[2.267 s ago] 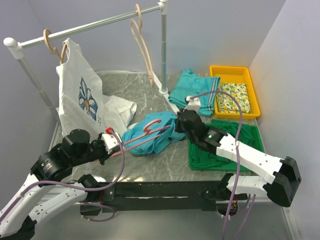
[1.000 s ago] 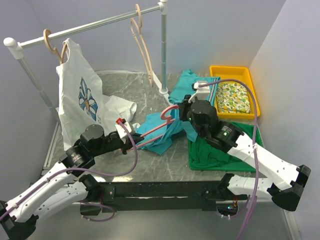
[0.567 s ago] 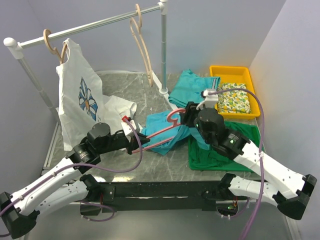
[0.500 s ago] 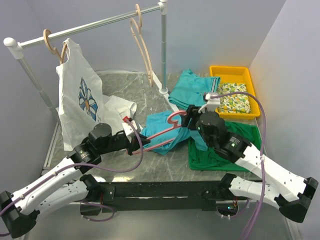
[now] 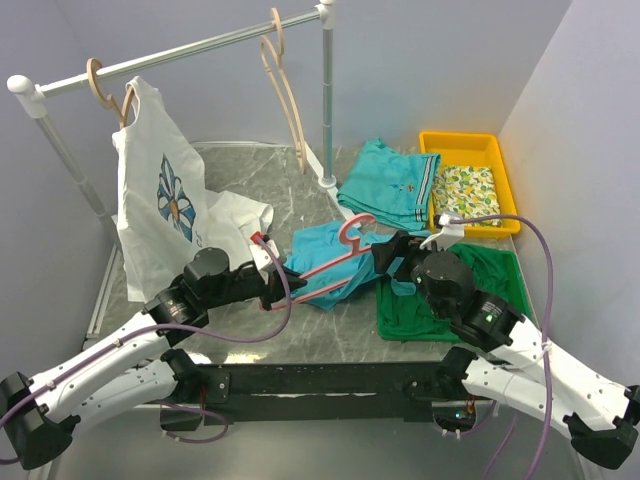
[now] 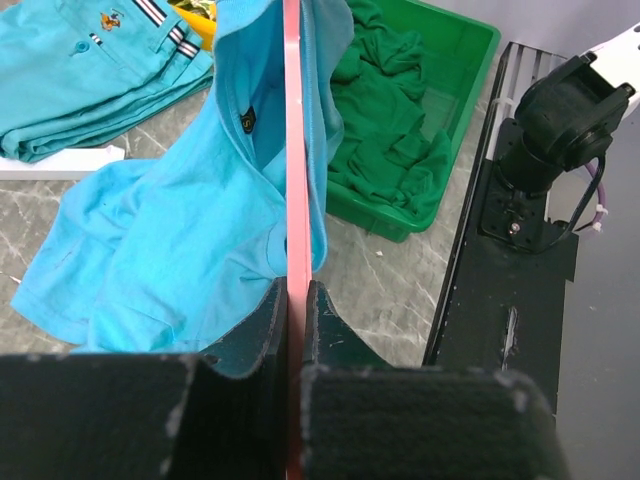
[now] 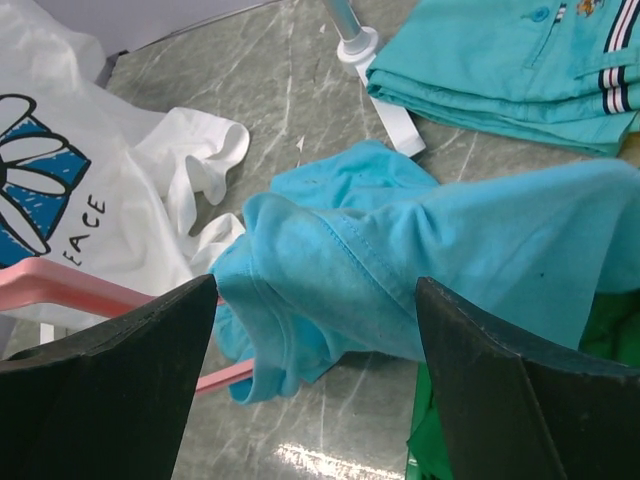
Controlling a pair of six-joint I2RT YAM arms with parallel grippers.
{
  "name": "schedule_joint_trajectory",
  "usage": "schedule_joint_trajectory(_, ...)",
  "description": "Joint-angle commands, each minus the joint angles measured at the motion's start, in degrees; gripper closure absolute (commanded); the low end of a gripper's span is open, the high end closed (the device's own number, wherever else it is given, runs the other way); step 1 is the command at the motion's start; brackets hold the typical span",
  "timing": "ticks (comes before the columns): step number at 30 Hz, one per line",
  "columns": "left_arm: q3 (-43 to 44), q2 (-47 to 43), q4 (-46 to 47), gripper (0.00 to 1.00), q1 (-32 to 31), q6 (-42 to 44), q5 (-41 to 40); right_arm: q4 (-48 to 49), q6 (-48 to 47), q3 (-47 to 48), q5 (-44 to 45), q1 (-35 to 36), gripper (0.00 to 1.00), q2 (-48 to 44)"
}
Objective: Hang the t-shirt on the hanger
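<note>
The turquoise t-shirt lies bunched on the marble table, its right end draped over the green bin's edge. The pink hanger is threaded into it, and the hook sticks up above the cloth. My left gripper is shut on the hanger's left arm. In the left wrist view the pink hanger bar runs straight out from the left gripper into the t-shirt. My right gripper stands open just right of the shirt. In the right wrist view the right gripper holds nothing, with the t-shirt and hanger beyond it.
A green bin of green cloth sits under my right arm. Behind it is a yellow tray. A folded teal garment lies by the rail post. A white flower-print top and beige hangers hang from the rail.
My right gripper has opened, let go of the t-shirt and drawn back toward the near right. The shirt has settled on only the right part of the hanger. My left gripper has kept its hold and edged right.
</note>
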Motion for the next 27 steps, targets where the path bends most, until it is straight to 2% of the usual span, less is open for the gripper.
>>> schedule_joint_trajectory(1,0.99,0.05,6.09,0.99,-0.61,-0.34,-0.01,-1.90,3.11,0.54,2.74,-0.32,0.10,-1.61)
schedule_joint_trajectory(4,0.73,-0.47,5.91,0.99,-0.79,-0.34,-0.36,-5.05,3.99,2.47,4.85,-1.37,0.06,-1.96)
schedule_joint_trajectory(8,0.73,-0.57,5.83,0.99,-0.88,-0.42,-0.97,-5.08,1.90,3.54,3.02,-1.55,0.06,-3.88)
schedule_joint_trajectory(9,0.82,-0.30,5.74,0.99,-0.79,-0.51,-0.97,-0.89,-1.51,2.84,-1.08,-1.47,0.07,-5.03)
schedule_joint_trajectory(14,1.52,2.33,6.53,0.99,-0.88,-1.83,-0.71,11.96,-9.35,-3.58,-10.87,-1.46,0.08,-9.96)
schedule_joint_trajectory(18,2.92,4.97,6.53,0.99,-0.88,-2.53,-0.71,16.46,-14.98,-2.62,-14.92,-1.20,0.09,-5.22)
schedule_joint_trajectory(27,7.15,9.36,4.25,0.99,-0.88,-2.80,0.87,18.49,-19.74,-0.42,-8.69,2.93,0.11,3.66)
